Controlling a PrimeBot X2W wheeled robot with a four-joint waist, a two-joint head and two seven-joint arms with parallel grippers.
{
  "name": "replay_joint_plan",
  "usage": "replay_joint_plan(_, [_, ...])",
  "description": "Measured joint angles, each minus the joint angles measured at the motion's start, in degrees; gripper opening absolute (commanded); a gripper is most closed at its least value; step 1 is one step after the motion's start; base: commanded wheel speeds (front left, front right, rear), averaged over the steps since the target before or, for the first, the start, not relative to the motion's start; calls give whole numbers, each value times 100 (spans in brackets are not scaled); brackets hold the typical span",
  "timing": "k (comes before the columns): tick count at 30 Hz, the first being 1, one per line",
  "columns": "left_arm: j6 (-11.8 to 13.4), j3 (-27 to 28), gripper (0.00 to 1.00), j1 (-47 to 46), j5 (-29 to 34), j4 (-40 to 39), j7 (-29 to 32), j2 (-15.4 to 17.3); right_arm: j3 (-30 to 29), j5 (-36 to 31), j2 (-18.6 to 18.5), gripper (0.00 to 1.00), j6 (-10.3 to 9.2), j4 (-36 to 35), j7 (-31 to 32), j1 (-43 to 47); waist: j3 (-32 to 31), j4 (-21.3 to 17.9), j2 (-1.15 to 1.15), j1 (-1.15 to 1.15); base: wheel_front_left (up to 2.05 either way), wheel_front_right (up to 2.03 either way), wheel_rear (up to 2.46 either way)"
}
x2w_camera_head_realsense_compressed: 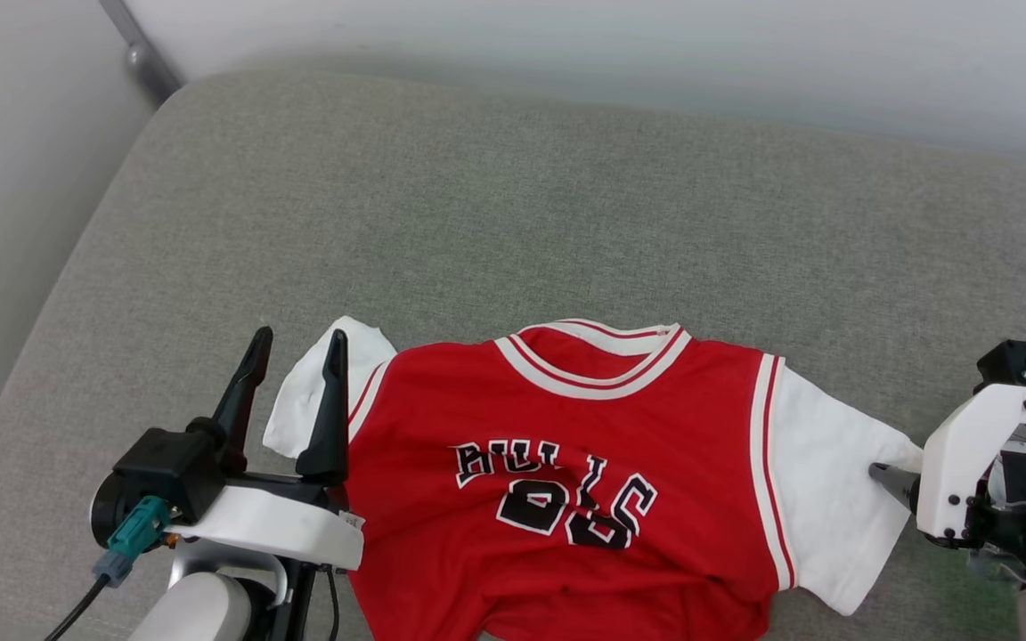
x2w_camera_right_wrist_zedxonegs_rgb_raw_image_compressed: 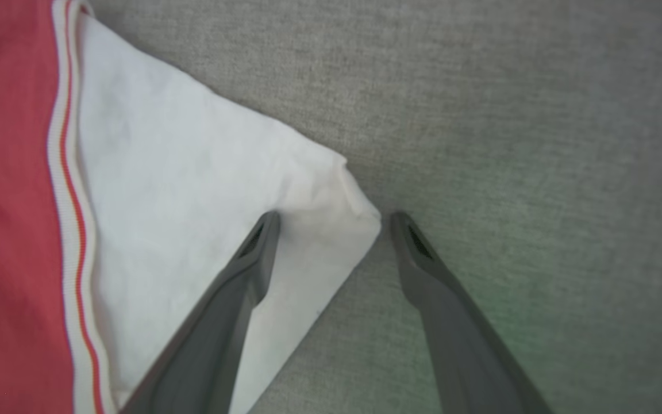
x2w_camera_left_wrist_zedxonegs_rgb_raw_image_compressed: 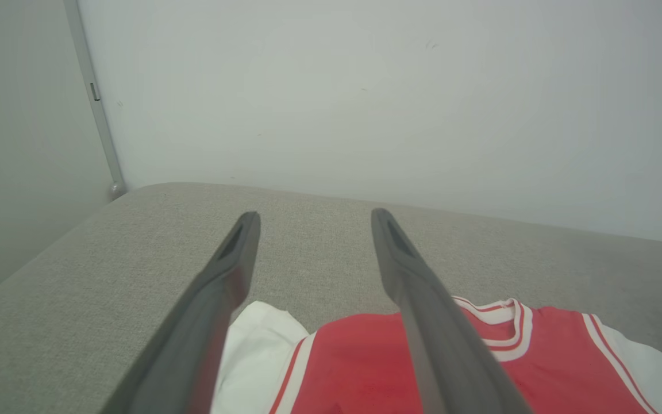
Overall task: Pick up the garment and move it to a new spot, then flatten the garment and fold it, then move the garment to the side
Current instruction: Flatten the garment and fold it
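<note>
The garment [x2w_camera_head_realsense_compressed: 566, 418] lay face up near my edge of the grey cloth-covered surface [x2w_camera_head_realsense_compressed: 522, 196], collar towards the wall. Its lower hem ran out of the head view, and its black lettering was creased by a fold across the chest. I judged the step to be taking hold of both sleeves, to lift the shirt or draw it flat.

The right sleeve [x2w_camera_head_realsense_compressed: 834, 499] was spread to a point. The left sleeve [x2w_camera_head_realsense_compressed: 308, 401] was bunched and partly hidden behind my left pincer [x2w_camera_head_realsense_compressed: 299, 336], which hung wide and empty above it, aimed at the wall. It needed to tip down and bite deep into that sleeve.

My right pincer [x2w_camera_right_wrist_zedxonegs_rgb_raw_image_compressed: 335, 218] was also wide and held nothing. One finger [x2w_camera_right_wrist_zedxonegs_rgb_raw_image_compressed: 250, 259] was over the sleeve's corner and the other over bare cloth. I could not tell whether it touched. I thought it should close well inside the corner and pull outward evenly, lest the soft cloth slip.

The pale wall [x2w_camera_head_realsense_compressed: 566, 44] stood behind, and a metal pole [x2w_camera_head_realsense_compressed: 143, 53] ran up its left corner.
</note>
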Motion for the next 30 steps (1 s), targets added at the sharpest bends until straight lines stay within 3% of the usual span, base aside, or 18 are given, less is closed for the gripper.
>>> replay_joint_plan(2, [-77, 52, 100, 4, 38, 59, 0, -46, 19, 15, -15, 100, -1, 24, 143, -35, 52, 27, 0, 0, 0, 0, 0])
replay_joint_plan(3, [-121, 79, 100, 5, 41, 89, 0, -68, 27, 30, -27, 56, 0, 24, 181, -41, 72, 29, 0, 0, 0, 0, 0])
replay_joint_plan(5, [-182, 149, 100, 12, 69, 171, 0, -104, 53, 58, -30, 0, 0, 23, 213, -53, 87, 9, 0, 0, 0, 0, 0])
replay_joint_plan(11, [-322, 324, 100, 74, 52, 342, 0, -54, 283, 125, 12, 0, 0, -88, 76, -24, -14, -133, 0, 0, 0, 0, 0])
replay_joint_plan(18, [-575, 711, 100, -234, -352, 470, 449, 442, 427, 129, -68, 0, 1, -825, -205, 21, -249, -386, 0, 0, 0, 0, 0])
replay_joint_plan(23, [-1046, 893, 100, -732, -860, 820, 1323, 998, 489, 75, -60, 0, 1, -1424, -191, 209, -308, -670, 0, 0, 0, 0, 0])
replay_joint_plan(30, [-1683, 632, 100, -1197, -1608, 1538, 3229, 1608, 626, 60, 149, 0, 1, -1942, -137, 381, -98, -1141, 0, 1, 0, 0, 0])
